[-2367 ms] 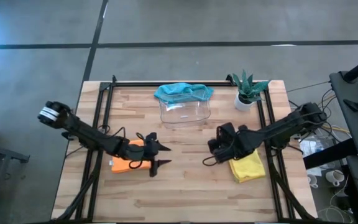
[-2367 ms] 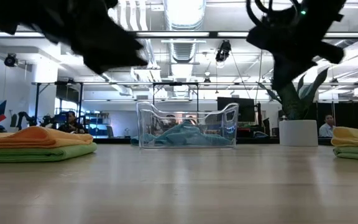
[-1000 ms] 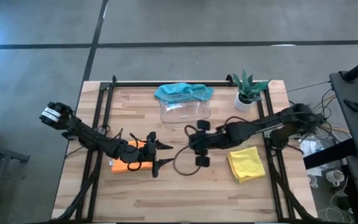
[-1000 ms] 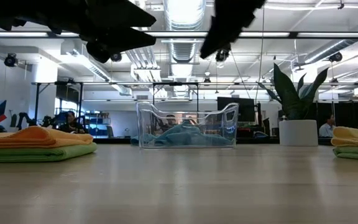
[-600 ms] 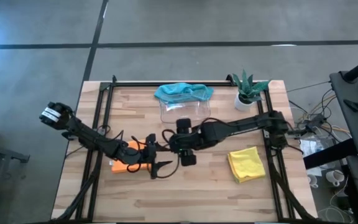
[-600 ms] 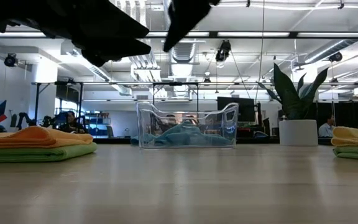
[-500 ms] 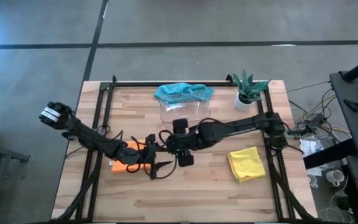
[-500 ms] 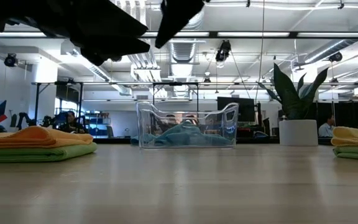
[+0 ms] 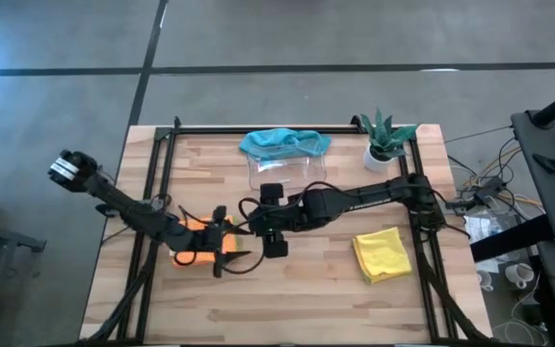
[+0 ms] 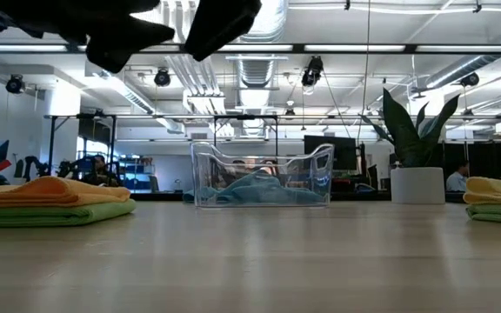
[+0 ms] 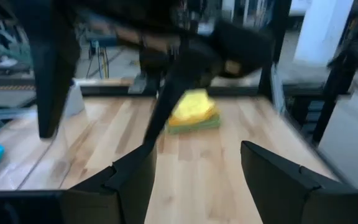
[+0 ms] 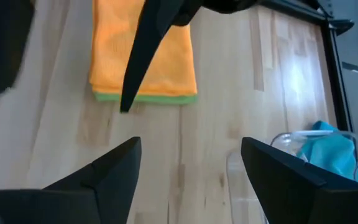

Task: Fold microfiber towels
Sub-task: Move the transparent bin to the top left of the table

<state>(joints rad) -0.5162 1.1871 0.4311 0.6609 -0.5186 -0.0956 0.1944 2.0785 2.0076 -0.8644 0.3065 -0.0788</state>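
Note:
An orange towel [image 12: 143,53] lies folded on a lime green towel [image 12: 145,98] at the table's left. Well above that stack my left gripper [image 9: 227,241] hovers open and level, fingers pointing toward the table's right. My right gripper [image 9: 270,220] reaches across the middle, open, tilted down toward the orange stack, close to the left fingers. Neither gripper holds anything. At the right, a folded yellow towel [image 9: 381,253] lies on a green one [image 11: 194,124]. A teal towel [image 9: 284,143] sits bunched in the clear tray [image 10: 263,178], spilling over its far rim.
A small potted plant [image 9: 385,142] stands at the far right corner beside the tray. Bare wood [image 9: 287,299] stretches along the near half of the table between the two stacks. Black frame rails [image 9: 162,164] run along the table's left and right sides.
My right gripper has swung from the table's right-centre across the middle toward the orange stack, ending next to my left gripper. My left gripper has drawn back a little toward the table's left edge above the orange towel. No towel has moved.

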